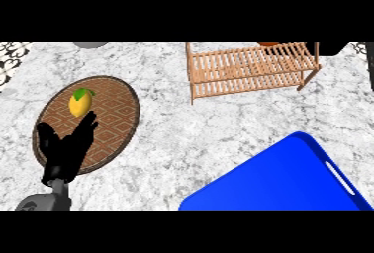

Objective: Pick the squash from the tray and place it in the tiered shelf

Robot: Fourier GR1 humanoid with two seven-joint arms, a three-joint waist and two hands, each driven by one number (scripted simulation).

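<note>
A yellow squash [79, 103] with a green stem end lies on the upper left part of a round woven brown tray [116, 116]. My left hand [66, 148] is over the tray's lower left, fingers straight and spread, the fingertips just below the squash and apart from it. The wooden tiered shelf [248, 69] stands at the upper right of the marble counter, with nothing on its slats. My right hand does not show.
A large blue slab-like object [285, 178] fills the lower right. A grey round thing [89, 44] sits at the top edge. Patterned tile shows at the top left corner. Open marble lies between tray and shelf.
</note>
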